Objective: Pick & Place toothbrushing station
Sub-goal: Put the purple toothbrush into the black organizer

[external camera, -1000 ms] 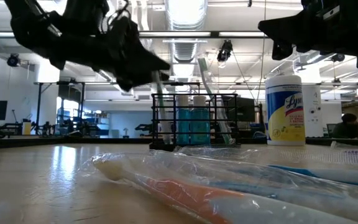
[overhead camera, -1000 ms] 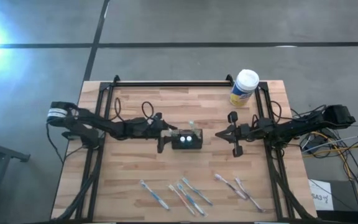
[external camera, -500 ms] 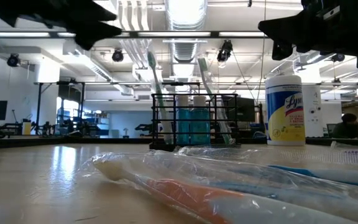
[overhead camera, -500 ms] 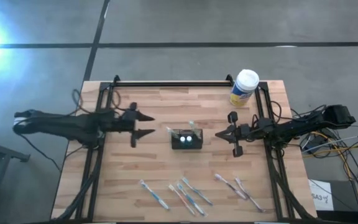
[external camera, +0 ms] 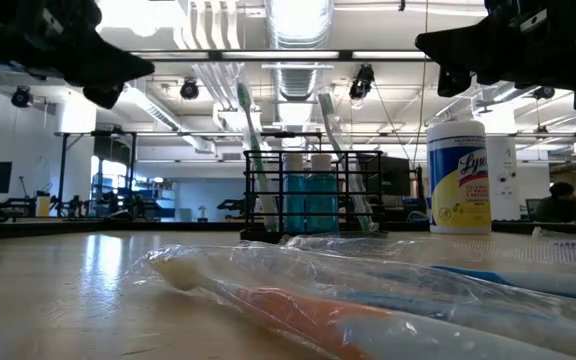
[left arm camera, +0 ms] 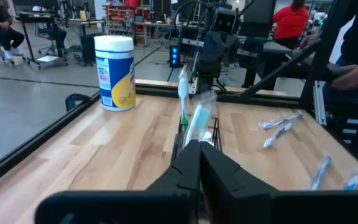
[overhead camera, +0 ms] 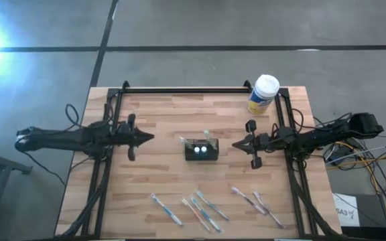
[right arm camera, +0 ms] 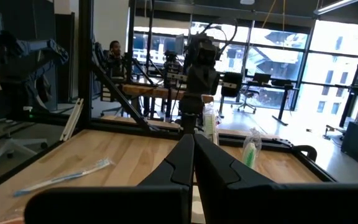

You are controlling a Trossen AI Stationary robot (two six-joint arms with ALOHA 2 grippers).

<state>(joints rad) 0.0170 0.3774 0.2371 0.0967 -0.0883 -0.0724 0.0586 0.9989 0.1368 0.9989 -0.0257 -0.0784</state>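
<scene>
The near compartments of the toothbrushing station (overhead camera: 201,148) are hard to read from above: two pale glints hide what sits in them. In the low view the wrapped toothbrushes (external camera: 368,310) nearest the camera are blurred and cut off at the frame edge, and both arms show only as dark shapes along the top. In the left wrist view the station's base is screened by that arm's own fingers.

The station is a small black rectangular caddy with open wire sides. It stands upright on the wooden table (overhead camera: 159,174), holding upright toothbrushes and two blue items with pale tops that the low view shows through the mesh. It lies between the two grippers, apart from both.

The left gripper (overhead camera: 151,137) has its fingers pressed together with nothing between them; it points at the station from well to one side. The right gripper (overhead camera: 235,144) is likewise closed and empty, nearer the station on the opposite side.

A white-capped, yellow-labelled canister (overhead camera: 263,94) stands at the table's far edge beyond the right gripper. Loose toothbrushes (overhead camera: 203,209) in clear crinkled wrap lie along the near edge.

A person in a red top appears in the left wrist view, beyond the table.
</scene>
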